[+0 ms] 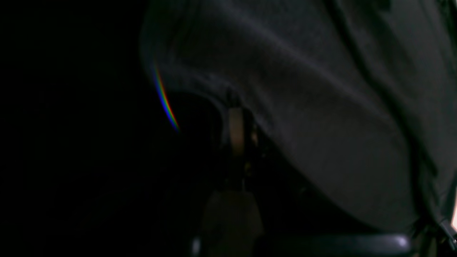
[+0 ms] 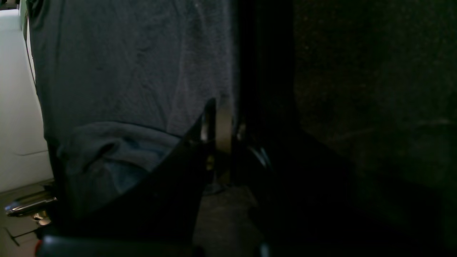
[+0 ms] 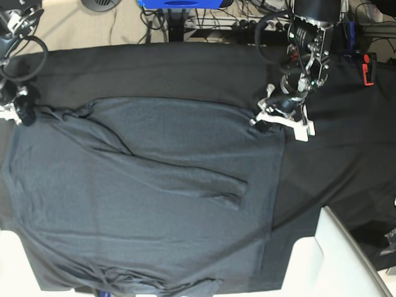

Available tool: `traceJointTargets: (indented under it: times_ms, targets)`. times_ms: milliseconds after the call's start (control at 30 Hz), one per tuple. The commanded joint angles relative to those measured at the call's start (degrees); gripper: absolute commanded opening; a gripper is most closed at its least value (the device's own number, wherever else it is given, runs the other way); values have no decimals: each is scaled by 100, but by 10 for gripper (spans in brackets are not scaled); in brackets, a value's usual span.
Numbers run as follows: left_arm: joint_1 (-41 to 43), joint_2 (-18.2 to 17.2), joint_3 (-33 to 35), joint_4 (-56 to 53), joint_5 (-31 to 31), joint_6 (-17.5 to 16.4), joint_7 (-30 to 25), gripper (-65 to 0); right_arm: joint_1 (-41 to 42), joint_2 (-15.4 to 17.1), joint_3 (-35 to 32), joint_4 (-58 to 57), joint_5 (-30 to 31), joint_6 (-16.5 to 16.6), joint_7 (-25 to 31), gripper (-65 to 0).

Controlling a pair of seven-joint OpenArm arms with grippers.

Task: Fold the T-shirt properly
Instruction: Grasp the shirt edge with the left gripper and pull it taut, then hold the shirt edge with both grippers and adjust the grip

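One T-shirt [image 3: 148, 198] lies spread over the black tablecloth [image 3: 346, 161]; only our base view shows its whole spread and a sleeve [image 3: 204, 185] folded across it. Our left gripper [image 3: 265, 120] is clamped on one corner of its near edge, our right gripper [image 3: 23, 112] on the other corner. Wrist views show close fabric folds.

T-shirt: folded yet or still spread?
Mostly spread. In the base view the T-shirt lies wide across the black tablecloth, with one sleeve laid over the body; no full fold shows.
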Motion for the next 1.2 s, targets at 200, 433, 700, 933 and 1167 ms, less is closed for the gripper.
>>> traceJointTargets:
  times_ms: [200,433,700,933,1167]
  targets:
    - [882,-171,-92,1158,-16,-29,22,-650,-361,-133,27,1539,-38,-47,-657,-648]
    - [1735,-207,-629,2011,-16,-29,92,-650,-528,-185,177,1926,-38,-55,-1184,-648]
    - [2034,-163,-1191,2477,-7,-29,1129,-650,-836,-185,731,2031,-56,-55,-1914,-648]
    - [2157,-198,-1226,2811,-7,-29,1147,-650,-1222,-467,722,3218,-65,-64,-2265,-648]
    - [2253,-198,-1218,2899,28,-29,1156,-650,-1249,-695,731,3570,-65,-706,-2599,-648]
